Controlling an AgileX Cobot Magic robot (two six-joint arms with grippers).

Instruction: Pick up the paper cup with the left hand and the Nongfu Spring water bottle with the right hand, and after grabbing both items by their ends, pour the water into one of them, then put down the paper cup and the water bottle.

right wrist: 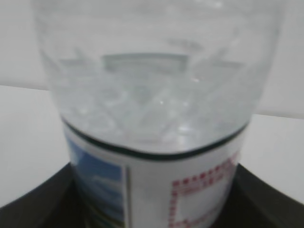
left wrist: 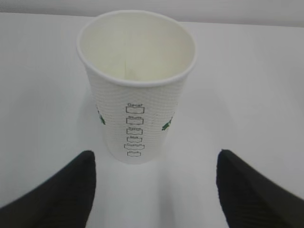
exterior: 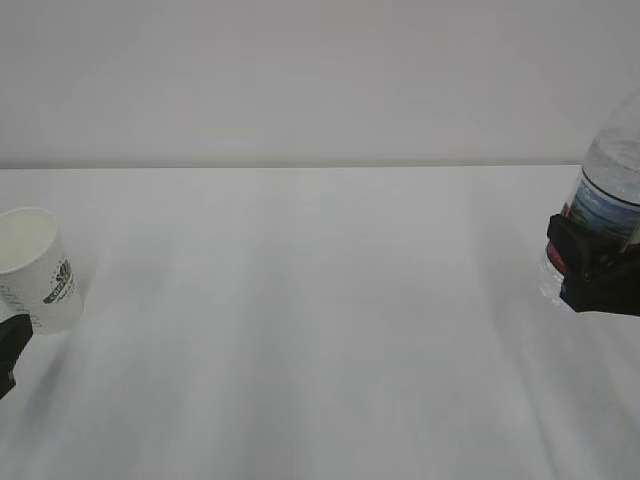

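The paper cup [exterior: 40, 265] stands upright and empty at the table's far left, its green logo on the side. In the left wrist view the cup [left wrist: 135, 95] sits just beyond my left gripper [left wrist: 155, 159]. That gripper is open, its black fingertips [left wrist: 85, 166] short of the cup's base and wide apart. In the exterior view only a corner of the left gripper [exterior: 10, 345] shows. At the far right, my right gripper [exterior: 590, 265] is shut on the labelled middle of the Nongfu Spring water bottle [exterior: 610, 190]. The bottle [right wrist: 156, 95] fills the right gripper [right wrist: 154, 194], and water [right wrist: 142, 114] shows inside it.
A white tabletop [exterior: 320, 330] spreads between the cup and the bottle, with a plain white wall [exterior: 320, 80] behind its far edge. The bottle's top runs out of the exterior view at the right edge.
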